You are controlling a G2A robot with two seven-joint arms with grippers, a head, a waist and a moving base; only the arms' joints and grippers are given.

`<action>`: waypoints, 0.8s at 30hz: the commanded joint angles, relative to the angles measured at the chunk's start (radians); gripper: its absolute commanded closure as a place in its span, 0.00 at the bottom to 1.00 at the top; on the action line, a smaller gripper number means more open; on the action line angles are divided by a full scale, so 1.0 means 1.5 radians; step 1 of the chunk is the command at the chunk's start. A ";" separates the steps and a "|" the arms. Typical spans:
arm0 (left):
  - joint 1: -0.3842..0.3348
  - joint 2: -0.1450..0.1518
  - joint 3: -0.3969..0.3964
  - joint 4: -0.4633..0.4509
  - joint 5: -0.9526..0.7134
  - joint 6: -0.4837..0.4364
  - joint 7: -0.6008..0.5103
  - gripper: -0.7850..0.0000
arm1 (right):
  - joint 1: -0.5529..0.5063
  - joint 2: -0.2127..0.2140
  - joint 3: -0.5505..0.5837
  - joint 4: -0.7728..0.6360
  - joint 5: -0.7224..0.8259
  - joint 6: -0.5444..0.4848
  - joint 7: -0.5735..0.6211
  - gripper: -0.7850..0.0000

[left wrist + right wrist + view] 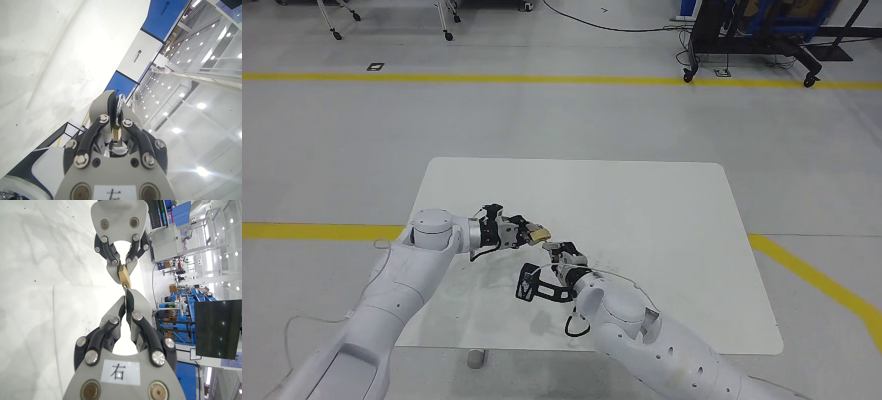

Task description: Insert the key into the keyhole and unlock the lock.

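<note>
My left gripper [525, 233] hangs over the middle of the white table [672, 210], shut on a small brass padlock [538, 234]. In the right wrist view the padlock [124, 277] faces me keyhole first, clamped in the left gripper [122, 273]. My right gripper [126, 295] is shut on a silver key [125, 293], whose tip sits at or in the keyhole. The two grippers meet nearly tip to tip. From the left wrist, the padlock's brass body [117, 133] shows between my left fingers, with the key's round head [120, 103] beyond it. My right gripper [555, 252] sits just in front of the lock.
The tabletop around both grippers is bare white surface [37, 294]. The table's front edge [592, 350] lies close under the right arm. Wheeled frames [752, 45] stand far back on the floor.
</note>
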 commanded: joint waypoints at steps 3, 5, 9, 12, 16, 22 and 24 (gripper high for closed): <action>0.000 -0.001 0.000 0.000 0.003 0.000 -0.003 1.00 | 0.002 -0.007 -0.002 0.006 -0.007 -0.008 0.009 1.00; 0.000 -0.001 0.001 -0.001 0.010 0.000 -0.005 1.00 | 0.003 -0.011 -0.002 0.010 -0.010 -0.011 0.012 1.00; -0.001 -0.002 0.002 0.000 0.014 0.001 -0.007 1.00 | 0.003 -0.018 -0.003 0.013 -0.017 -0.012 0.020 1.00; -0.002 -0.003 0.002 0.000 0.015 0.004 -0.007 1.00 | 0.003 -0.023 -0.002 0.015 -0.023 -0.015 0.024 1.00; -0.002 -0.004 0.001 0.002 0.016 0.006 -0.009 1.00 | 0.002 -0.030 -0.001 0.017 -0.036 -0.011 0.039 1.00; -0.003 -0.005 0.001 0.003 0.017 0.009 -0.011 1.00 | 0.001 -0.040 -0.004 0.022 -0.057 -0.011 0.060 1.00; -0.003 -0.005 0.000 0.003 0.019 0.008 -0.009 1.00 | 0.001 -0.044 -0.006 0.023 -0.063 -0.010 0.065 1.00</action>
